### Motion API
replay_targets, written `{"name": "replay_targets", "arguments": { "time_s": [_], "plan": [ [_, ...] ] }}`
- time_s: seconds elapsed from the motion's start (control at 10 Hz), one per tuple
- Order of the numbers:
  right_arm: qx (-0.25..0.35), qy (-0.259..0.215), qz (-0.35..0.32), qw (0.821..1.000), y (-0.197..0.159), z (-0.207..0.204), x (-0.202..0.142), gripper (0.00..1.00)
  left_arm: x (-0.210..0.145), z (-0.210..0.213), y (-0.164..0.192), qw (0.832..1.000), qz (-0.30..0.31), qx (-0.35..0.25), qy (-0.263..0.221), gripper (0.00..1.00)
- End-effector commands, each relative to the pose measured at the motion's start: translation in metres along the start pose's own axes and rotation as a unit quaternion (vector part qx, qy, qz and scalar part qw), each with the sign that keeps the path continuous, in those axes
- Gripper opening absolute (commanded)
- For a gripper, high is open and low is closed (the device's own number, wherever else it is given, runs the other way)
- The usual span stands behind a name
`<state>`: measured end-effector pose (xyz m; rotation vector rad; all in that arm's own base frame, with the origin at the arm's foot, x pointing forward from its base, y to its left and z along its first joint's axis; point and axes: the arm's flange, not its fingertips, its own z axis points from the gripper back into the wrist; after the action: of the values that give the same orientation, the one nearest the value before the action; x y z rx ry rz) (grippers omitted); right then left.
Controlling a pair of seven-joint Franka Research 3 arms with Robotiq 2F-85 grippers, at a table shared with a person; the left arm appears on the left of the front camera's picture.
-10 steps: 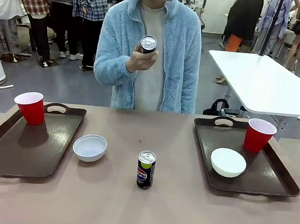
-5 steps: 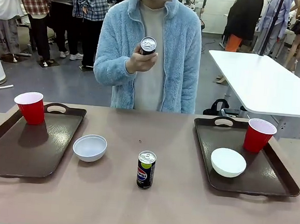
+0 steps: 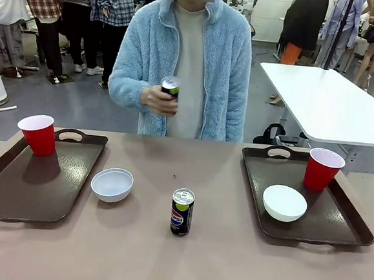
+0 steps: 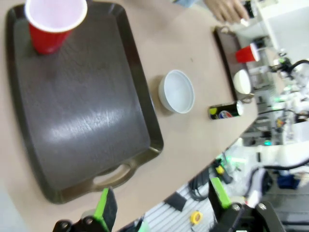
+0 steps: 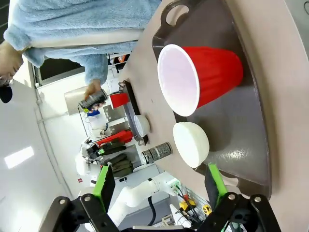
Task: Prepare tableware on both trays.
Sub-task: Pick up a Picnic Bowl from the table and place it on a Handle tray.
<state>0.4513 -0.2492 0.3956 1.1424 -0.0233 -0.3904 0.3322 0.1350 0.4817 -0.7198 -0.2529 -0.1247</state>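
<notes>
**Held can lowered by person; both grippers idle, nothing gripped**

Lowered since the earlier frames: the person's hand with the held can, dropped from chest height to waist height, not yet set on the table.

The left gripper is seen with jaws spread wide and empty, hung above the near end of the left tray. The right gripper is likewise spread and empty, pointed at the right tray.

On the left tray, only the left cup is placed, in the 11 o'clock corner. The loose bowl is left on the table just beside that tray's rim, at 3 o'clock of it. The standing can is found upright at 4 o'clock of the loose bowl, near table centre, well apart from both trays.

On the right tray, the right cup is set at 1 o'clock, with the tray bowl near it at 7 o'clock.

Handling, as judged: the loose bowl is likely light, stiff and glossy; a rim pinch is suggested, one finger inside the wall. The standing can is rigid, smooth and tip-prone; it is best clamped across the body at mid-height. Cups are thin and crushable.
</notes>
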Motion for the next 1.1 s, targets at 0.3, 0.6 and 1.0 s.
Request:
{"name": "replay_targets", "arguments": {
  "time_s": [0.3, 0.6, 1.0],
  "plan": [
    [0.002, -0.002, 0.002, 1.0, 0.001, 0.001, 0.001, 0.97, 0.026, -0.033, -0.108, 0.976, -0.06, 0.209, 0.032, 1.0],
    [0.002, -0.002, 0.002, 1.0, 0.001, 0.001, 0.001, 0.97, 0.022, -0.078, -0.137, 0.952, -0.094, 0.286, 0.059, 1.0],
    [0.002, -0.002, 0.002, 1.0, 0.001, 0.001, 0.001, 0.97, -0.059, -0.047, -0.142, 0.932, -0.152, 0.3, 0.139, 1.0]
  ]
}}
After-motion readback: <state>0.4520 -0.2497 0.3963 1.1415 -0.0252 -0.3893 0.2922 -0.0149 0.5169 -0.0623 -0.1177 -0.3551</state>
